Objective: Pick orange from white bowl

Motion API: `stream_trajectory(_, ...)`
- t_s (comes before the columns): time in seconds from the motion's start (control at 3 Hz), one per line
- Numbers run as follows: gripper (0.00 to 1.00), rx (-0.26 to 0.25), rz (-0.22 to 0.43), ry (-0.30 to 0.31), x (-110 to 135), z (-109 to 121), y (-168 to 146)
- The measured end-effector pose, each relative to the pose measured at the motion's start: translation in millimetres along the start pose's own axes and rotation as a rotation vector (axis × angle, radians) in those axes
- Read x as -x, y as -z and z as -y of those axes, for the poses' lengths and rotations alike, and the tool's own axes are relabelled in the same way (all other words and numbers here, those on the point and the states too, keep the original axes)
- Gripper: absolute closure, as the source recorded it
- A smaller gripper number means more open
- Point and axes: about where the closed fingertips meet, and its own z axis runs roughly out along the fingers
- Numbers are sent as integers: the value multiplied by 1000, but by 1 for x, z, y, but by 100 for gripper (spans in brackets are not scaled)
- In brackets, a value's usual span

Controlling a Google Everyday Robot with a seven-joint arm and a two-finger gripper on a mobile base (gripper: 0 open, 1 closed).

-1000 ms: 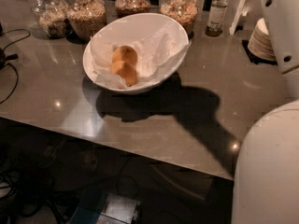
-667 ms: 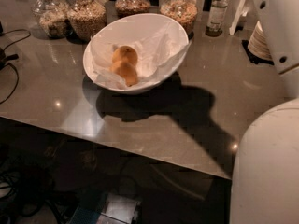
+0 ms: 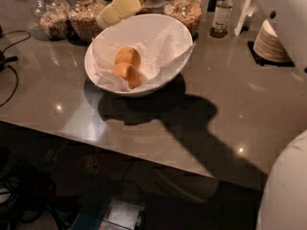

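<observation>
Two things sit in the middle of the white bowl (image 3: 148, 24): one orange (image 3: 128, 56) and, touching it on the near side, a second orange (image 3: 128, 74). We judge that the crumpled paper (image 3: 163, 49) lining the bowl keeps them there, its folds cradling the fruit low in the hollow, away from the slanted rim. The bowl stands on the desk (image 3: 230, 95), well apart from the stack of plates (image 3: 271, 40) and just in front of a row of jars (image 3: 86, 16) and a bottle (image 3: 222, 13), so the open way in is from above. That, we think, is why the end effector (image 3: 115, 11) hangs over the bowl's far rim, tilted down toward it, apart from both oranges. We cannot tell whether it is spread or pressed together; we see nothing carried in it. The task looks barely begun: no fruit is grasped yet. We expect the next move to call for a descent into the hollow toward the farther orange, which lies nearer the end effector, and we would watch for loose paper being caught with the fruit, or the round skin slipping toward its neighbour.
</observation>
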Motion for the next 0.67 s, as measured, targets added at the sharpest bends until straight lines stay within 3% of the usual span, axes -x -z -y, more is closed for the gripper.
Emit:
stream_trajectory(0.33, 0, 10, -13, -54, -5, -2, -7)
stream_trajectory(0.67, 0, 12, -12, -47, -5, -3, -7)
